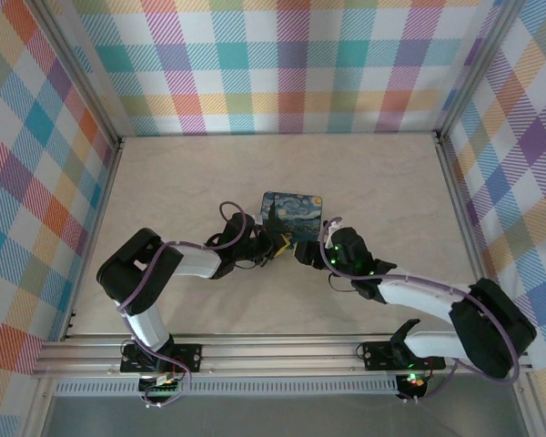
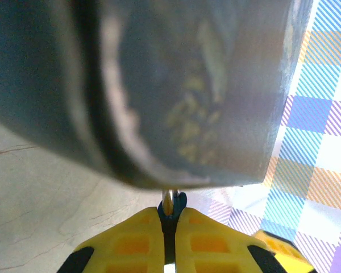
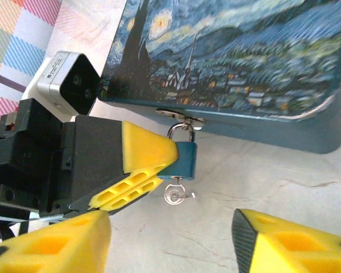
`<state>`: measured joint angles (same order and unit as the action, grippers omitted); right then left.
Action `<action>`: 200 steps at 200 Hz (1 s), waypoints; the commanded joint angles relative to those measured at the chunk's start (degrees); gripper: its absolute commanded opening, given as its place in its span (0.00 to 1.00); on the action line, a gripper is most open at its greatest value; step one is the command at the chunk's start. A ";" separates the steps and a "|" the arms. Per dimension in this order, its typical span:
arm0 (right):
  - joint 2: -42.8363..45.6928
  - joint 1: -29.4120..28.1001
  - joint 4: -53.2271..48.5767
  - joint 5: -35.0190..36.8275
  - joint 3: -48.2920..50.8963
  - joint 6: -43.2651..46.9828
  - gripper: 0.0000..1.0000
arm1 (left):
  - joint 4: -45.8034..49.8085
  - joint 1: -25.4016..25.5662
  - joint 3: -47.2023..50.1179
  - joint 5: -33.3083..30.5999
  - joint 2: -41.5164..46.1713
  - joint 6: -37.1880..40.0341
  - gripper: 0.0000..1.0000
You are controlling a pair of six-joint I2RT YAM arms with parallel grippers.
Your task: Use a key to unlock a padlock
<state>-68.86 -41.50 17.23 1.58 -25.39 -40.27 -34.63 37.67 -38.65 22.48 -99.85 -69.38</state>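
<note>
The left gripper point(image 3: 166, 166) pinches the blue padlock point(image 3: 186, 162) on the tin point(image 3: 244, 57) to hold it steady, so the open right gripper point(image 3: 170, 230) can reach the key point(image 3: 178, 197).

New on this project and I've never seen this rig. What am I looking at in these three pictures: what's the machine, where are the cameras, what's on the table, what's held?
It is two robot arms bolted side by side at the table's near edge: the left arm and the right arm. The overhead picture comes from a fixed camera above and behind them. The other two come from a camera on each wrist, so the yellow fingers at the bottom of each belong to that arm. On the table lies a tin painted with a swirling night sky. A small blue padlock hangs from its clasp, with a small silver key at its underside. In the right wrist view, the left end effector is shut on the padlock body. The right end effector is open near the key, holding nothing.
</note>
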 commanded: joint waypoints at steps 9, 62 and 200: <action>6.75 -0.34 -6.86 5.74 -2.55 14.91 0.79 | 0.78 -0.15 0.60 0.28 2.54 -1.20 0.00; 15.69 -0.30 -4.08 6.32 -2.41 38.95 1.00 | 1.28 -0.14 0.35 0.54 2.81 -2.59 0.00; 15.17 -5.46 -5.64 14.15 3.32 85.19 1.00 | -0.28 -0.04 -0.65 1.34 1.64 -6.96 0.00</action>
<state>-52.95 -45.54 6.96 13.58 -22.81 36.95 -34.02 37.67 -38.65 22.96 -98.94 -74.59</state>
